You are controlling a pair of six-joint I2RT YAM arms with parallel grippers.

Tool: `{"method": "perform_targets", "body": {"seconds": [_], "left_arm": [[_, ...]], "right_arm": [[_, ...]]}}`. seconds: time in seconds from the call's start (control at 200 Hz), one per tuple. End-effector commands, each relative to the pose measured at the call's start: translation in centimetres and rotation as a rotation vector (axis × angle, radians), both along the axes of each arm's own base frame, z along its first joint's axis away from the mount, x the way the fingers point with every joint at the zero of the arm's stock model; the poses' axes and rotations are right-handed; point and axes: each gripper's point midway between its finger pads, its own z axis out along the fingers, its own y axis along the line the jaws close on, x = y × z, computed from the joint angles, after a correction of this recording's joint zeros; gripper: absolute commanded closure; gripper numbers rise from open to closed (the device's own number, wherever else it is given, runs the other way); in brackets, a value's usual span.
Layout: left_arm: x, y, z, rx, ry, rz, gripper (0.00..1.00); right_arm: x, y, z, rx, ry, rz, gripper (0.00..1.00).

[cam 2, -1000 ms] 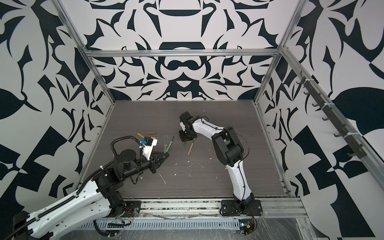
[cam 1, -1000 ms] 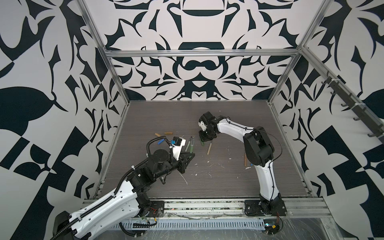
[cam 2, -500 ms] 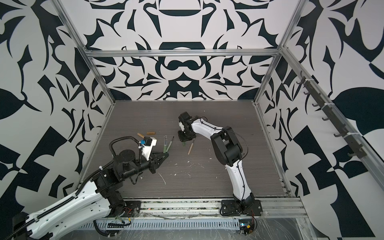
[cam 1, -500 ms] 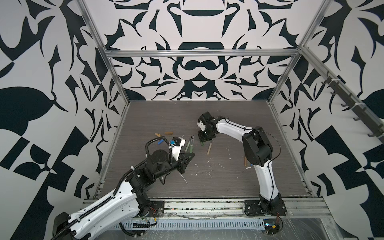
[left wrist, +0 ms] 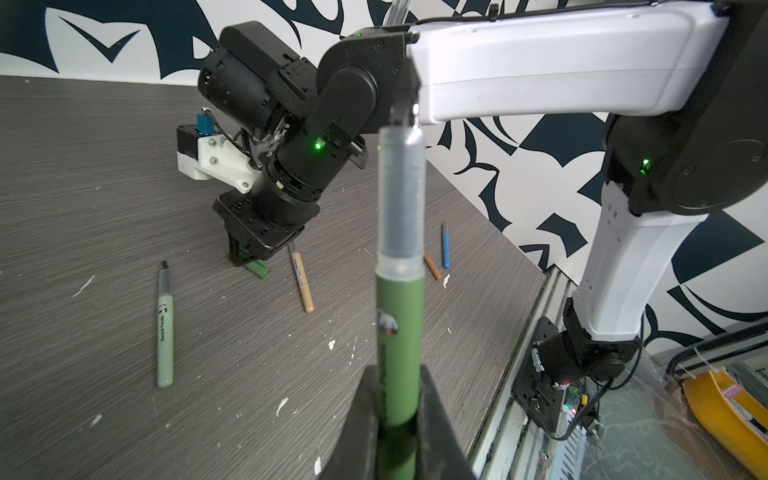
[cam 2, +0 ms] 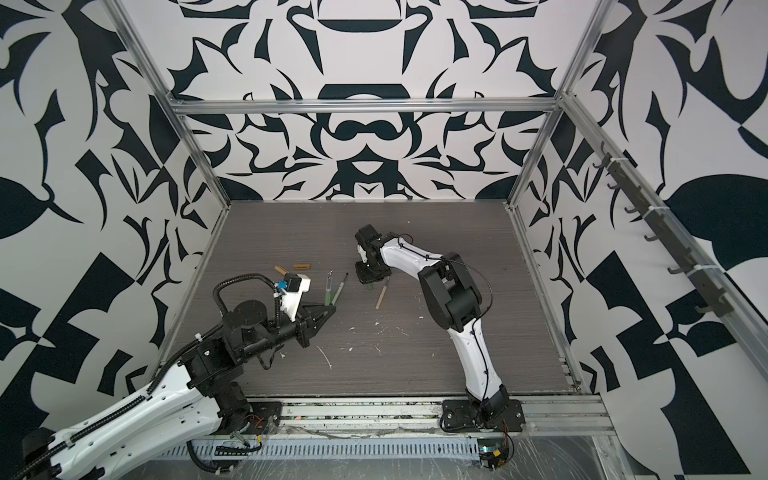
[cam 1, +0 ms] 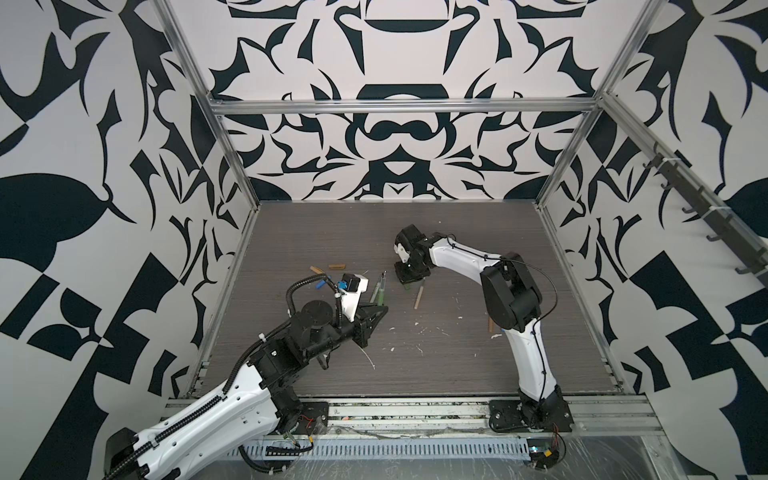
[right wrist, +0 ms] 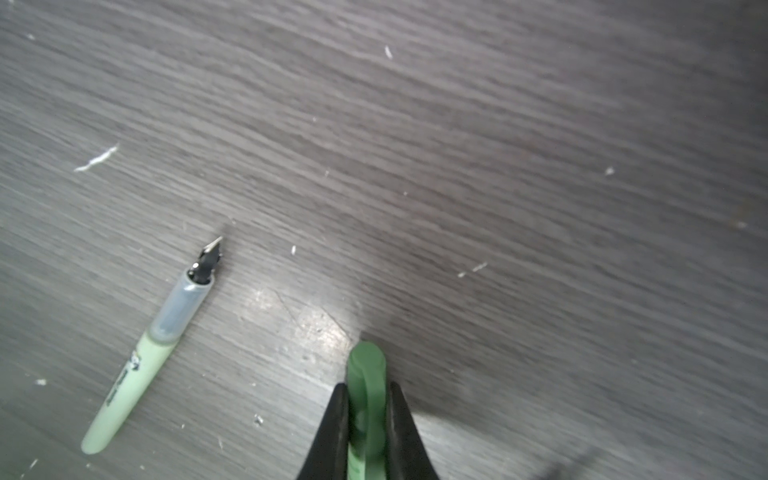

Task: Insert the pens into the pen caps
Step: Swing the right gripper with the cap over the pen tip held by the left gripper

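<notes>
Left fingers (left wrist: 357,424) pinch the dark green pen (left wrist: 400,316) low on its barrel, nib end out front, raised above the surface (left wrist: 104,208). Right fingers (right wrist: 332,428) pinch the green cap (right wrist: 366,361) down at the surface, near the pale green pen (right wrist: 137,374).

We judge pens and caps to be light, stiff, smooth plastic, apt to twist or slip in a narrow pinch. Pens are best held mid-barrel, clear of the grey grip section and the fragile nib. A cap is best held across its body, mouth left free. We cannot tell which end of the held cap is open.

Caps are the only containers. The tan cap (cam 1: 316,270), orange-brown cap (cam 1: 337,264) and blue cap (cam 1: 320,286) lie loose near the left wrist, no pen in any. The tan pen (left wrist: 301,282), orange-brown pen (left wrist: 432,266) and blue pen (left wrist: 445,249) lie uncapped.
</notes>
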Motion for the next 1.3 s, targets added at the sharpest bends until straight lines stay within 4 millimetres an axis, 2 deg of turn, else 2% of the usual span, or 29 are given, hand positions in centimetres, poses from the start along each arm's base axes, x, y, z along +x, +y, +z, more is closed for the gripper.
{"method": "perform_targets", "body": {"seconds": [0.0, 0.1, 0.17, 0.265, 0.415, 0.435, 0.47, 0.565, 0.84, 1.065, 1.17, 1.295], "left_arm": [[0.2, 0.4, -0.8, 0.008, 0.008, 0.022, 0.99], [0.4, 0.2, -1.0, 0.007, 0.009, 0.026, 0.99], [0.6, 0.0, -1.3, 0.007, 0.013, 0.028, 0.99], [0.8, -0.3, -1.6, 0.007, 0.013, 0.025, 0.99], [1.4, -1.3, -1.4, 0.000, -0.017, 0.010, 1.00], [1.6, -1.5, -1.4, -0.003, -0.024, 0.010, 1.00], [1.8, -1.8, -1.4, -0.013, -0.035, 0.011, 1.00], [2.5, -2.3, -1.0, -0.039, -0.078, 0.018, 1.00], [3.3, -3.9, -0.1, -0.083, -0.215, -0.009, 1.00], [3.1, -5.4, -0.6, -0.072, -0.207, -0.076, 1.00], [3.1, -5.6, -0.3, -0.071, -0.205, -0.088, 1.00], [3.0, -5.8, -0.2, -0.062, -0.202, -0.095, 1.00]], "right_arm": [[-0.5, 0.4, 2.5, 0.035, -0.036, -0.004, 0.88], [-0.7, 1.0, 5.9, 0.145, -0.112, -0.006, 0.88], [-1.3, 0.9, 7.7, 0.209, -0.165, -0.021, 0.89], [-2.1, 0.4, 11.4, 0.332, -0.279, -0.048, 0.90], [-4.2, -1.5, 16.4, 0.502, -0.469, -0.087, 0.91], [-4.5, -1.9, 17.8, 0.539, -0.513, -0.093, 0.91], [-5.0, -2.3, 18.6, 0.571, -0.550, -0.103, 0.91], [-6.6, -3.9, 22.7, 0.688, -0.683, -0.121, 0.91], [-10.3, -6.8, 30.8, 0.898, -0.898, -0.127, 0.91], [-12.3, -6.9, 35.4, 1.087, -0.970, -0.081, 0.91], [-12.7, -6.2, 36.0, 1.137, -0.955, -0.058, 0.92], [-13.1, -5.0, 35.8, 1.144, -0.928, -0.017, 0.92]]}}
